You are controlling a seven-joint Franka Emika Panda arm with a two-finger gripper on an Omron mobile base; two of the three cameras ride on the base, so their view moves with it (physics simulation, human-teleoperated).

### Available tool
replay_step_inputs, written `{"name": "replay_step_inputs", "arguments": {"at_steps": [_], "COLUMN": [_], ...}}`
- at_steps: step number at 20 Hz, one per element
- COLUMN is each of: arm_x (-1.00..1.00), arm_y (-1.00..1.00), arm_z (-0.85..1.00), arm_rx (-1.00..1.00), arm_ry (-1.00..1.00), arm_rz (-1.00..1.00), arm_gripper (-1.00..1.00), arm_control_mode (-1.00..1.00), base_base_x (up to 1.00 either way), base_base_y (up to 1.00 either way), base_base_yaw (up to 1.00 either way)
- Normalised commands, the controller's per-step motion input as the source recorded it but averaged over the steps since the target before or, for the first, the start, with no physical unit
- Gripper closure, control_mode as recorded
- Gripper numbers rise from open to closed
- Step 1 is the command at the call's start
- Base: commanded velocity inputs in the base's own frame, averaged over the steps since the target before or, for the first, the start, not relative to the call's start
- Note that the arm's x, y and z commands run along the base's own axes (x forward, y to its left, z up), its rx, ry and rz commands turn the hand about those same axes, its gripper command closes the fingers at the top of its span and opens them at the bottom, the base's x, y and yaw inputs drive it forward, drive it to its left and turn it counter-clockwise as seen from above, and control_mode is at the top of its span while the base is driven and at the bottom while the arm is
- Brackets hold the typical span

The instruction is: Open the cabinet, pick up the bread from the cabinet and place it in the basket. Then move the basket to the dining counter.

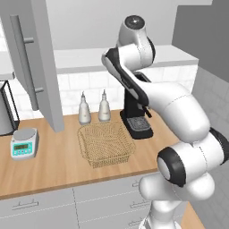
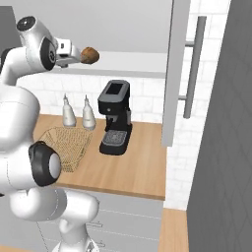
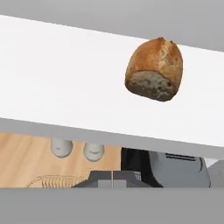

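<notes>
The cabinet stands open, its left door (image 1: 36,62) and right door (image 2: 178,74) swung out toward me. The bread (image 3: 154,69), a small brown loaf, lies on the white cabinet shelf (image 3: 65,83). My gripper (image 2: 80,55) reaches toward the cabinet shelf with its tips still short of the bread (image 2: 90,55). In the hand view the fingertips (image 3: 107,179) sit pressed together, shut, with the loaf ahead of them and not between them. The tan mesh basket (image 1: 106,143) rests empty on the wood counter below, left of the coffee machine. The dining counter is out of view.
A black coffee machine (image 1: 136,116) stands right of the basket, and two white bottles (image 1: 85,112) stand behind it by the tiled wall. A small scale (image 1: 23,144) sits at the counter's left. Grey drawers (image 1: 53,208) run beneath. A tall grey wall (image 2: 221,147) closes the right.
</notes>
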Motion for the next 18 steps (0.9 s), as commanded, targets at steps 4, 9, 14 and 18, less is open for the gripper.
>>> {"name": "replay_step_inputs", "arguments": {"at_steps": [4,9,14,18], "arm_x": [0.44,0.21,0.32,0.18], "arm_y": [-0.3,-0.19,-0.24,-0.21], "arm_z": [0.04,0.24,0.06,0.13], "arm_rx": [0.11,0.01,0.05,0.05], "arm_ry": [-0.08,-0.17,-0.13,0.0], "arm_rz": [0.0,0.0,0.0,0.0], "arm_gripper": [1.0,1.0,-1.0,-1.0], "arm_control_mode": [-1.0,-1.0,-1.0,-1.0], "base_base_x": [0.0,0.0,0.0,0.0], "base_base_y": [0.0,0.0,0.0,0.0], "base_base_yaw": [0.0,0.0,0.0,0.0]}}
